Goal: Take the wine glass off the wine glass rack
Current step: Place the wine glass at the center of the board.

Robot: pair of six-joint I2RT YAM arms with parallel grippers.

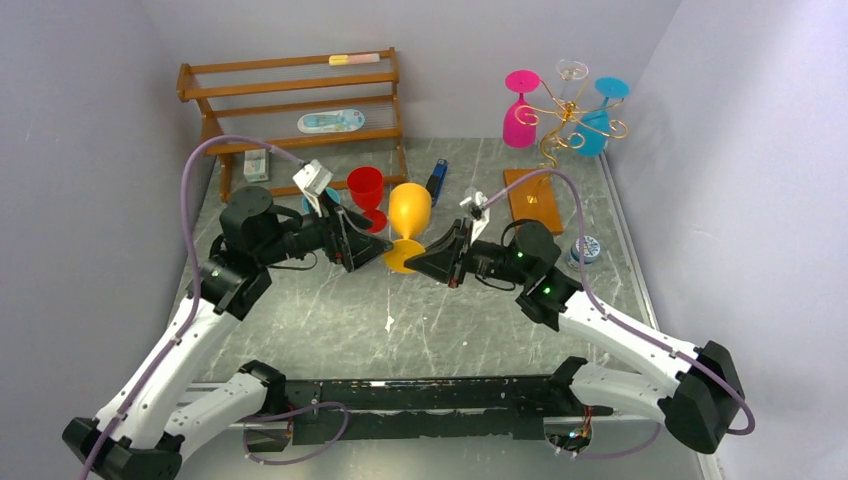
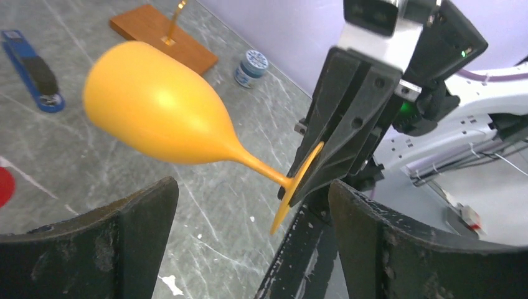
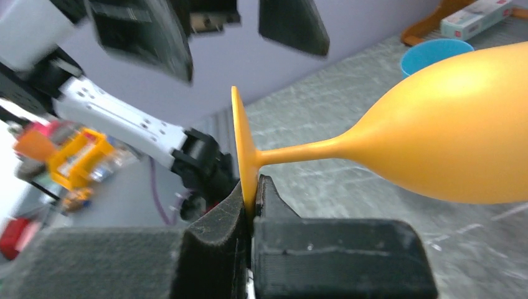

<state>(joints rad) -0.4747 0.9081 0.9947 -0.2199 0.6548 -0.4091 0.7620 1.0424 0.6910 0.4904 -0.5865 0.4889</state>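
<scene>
Item: smooth, matte orange wine glass [image 3: 448, 143], its thin disc foot clamped edge-on in my right gripper [image 3: 252, 202]. My left gripper [image 2: 252, 215] is spread wide, facing it. Only the overhead view shows the whole gold-wire wine glass rack [image 1: 562, 122], well beyond the right pincer.

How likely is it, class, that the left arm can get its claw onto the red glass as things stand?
Probably yes. The left claw is open and empty, and the red glass stands upright beside it, nothing between. The orange glass, held by its foot in the right claw, crowds it.
</scene>
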